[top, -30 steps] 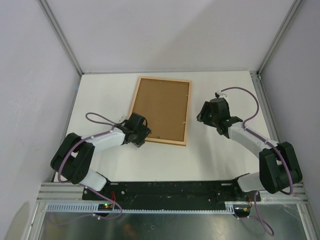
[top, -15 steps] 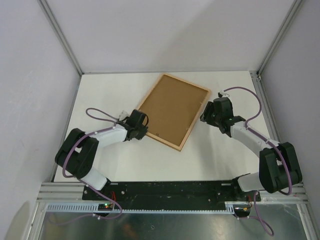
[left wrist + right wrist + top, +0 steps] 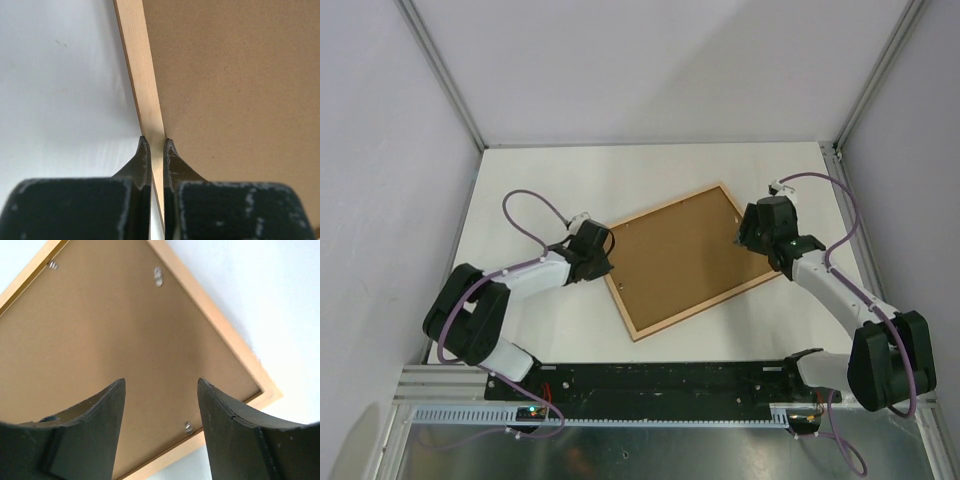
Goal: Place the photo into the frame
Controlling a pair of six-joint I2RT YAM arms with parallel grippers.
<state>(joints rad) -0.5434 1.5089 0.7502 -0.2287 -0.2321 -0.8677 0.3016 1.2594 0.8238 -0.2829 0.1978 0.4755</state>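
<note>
Top view showed frame (image 3: 709, 304) back-up on table (image 3: 540, 180), seemingly being positioned, left gripper (image 3: 592, 250) clenched on its left rail, right gripper (image 3: 752, 232) released over right corner; photo unseen, so next probably called for turning clips (image 3: 158, 276).

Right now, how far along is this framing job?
Barely begun. Done: the frame lies back up on the table. In hand: the left gripper is shut on the frame's pale rail, and the right gripper hangs open over the backing board near a corner. Left: the board sits under its metal tabs and no photo is in view, so opening, loading and closing remain.
</note>
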